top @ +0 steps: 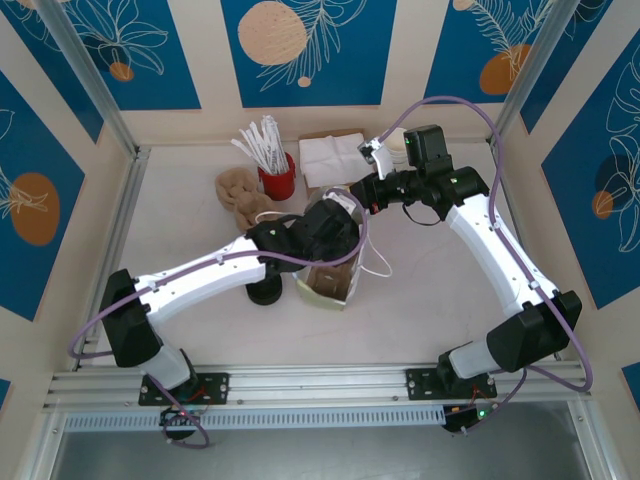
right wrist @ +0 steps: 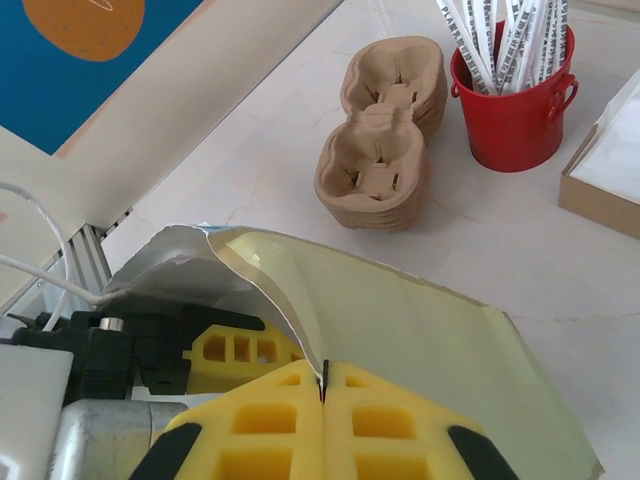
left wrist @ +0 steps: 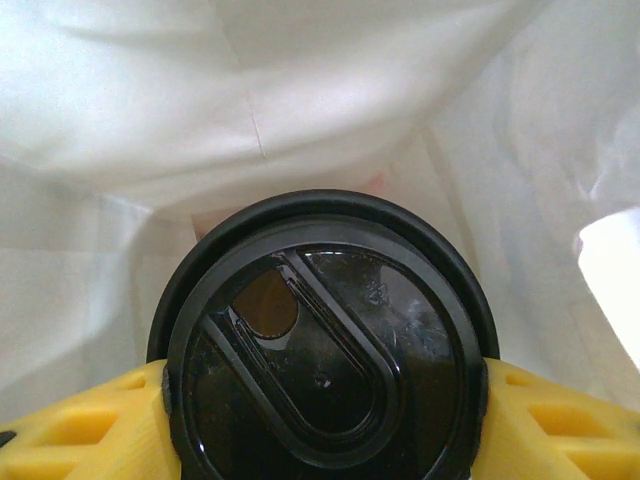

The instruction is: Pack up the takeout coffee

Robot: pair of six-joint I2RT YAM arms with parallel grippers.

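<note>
- We see the left arm [top: 200, 275] stretched low toward the table's middle. The left gripper [left wrist: 320, 435] is down inside the white bag [left wrist: 300, 100], its yellow fingers clasping the takeout coffee [left wrist: 325, 340].
- The right arm [top: 490, 240] bends leftward, and the right gripper [right wrist: 322, 385] is pressed together, pinching the bag's rim.
- Print on the wrapped sticks [right wrist: 490, 30] in the red bucket [right wrist: 515, 120] is too small for us to read.

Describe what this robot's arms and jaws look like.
Both the left arm and the right arm have smooth white link shells joined by chunky black joint housings. A thin purple cable loops loosely along each arm. Small green lights glow on the right arm's black parts. The jaws are bright yellow blocks with rectangular cut-out pockets, mounted on black hardware.
</note>
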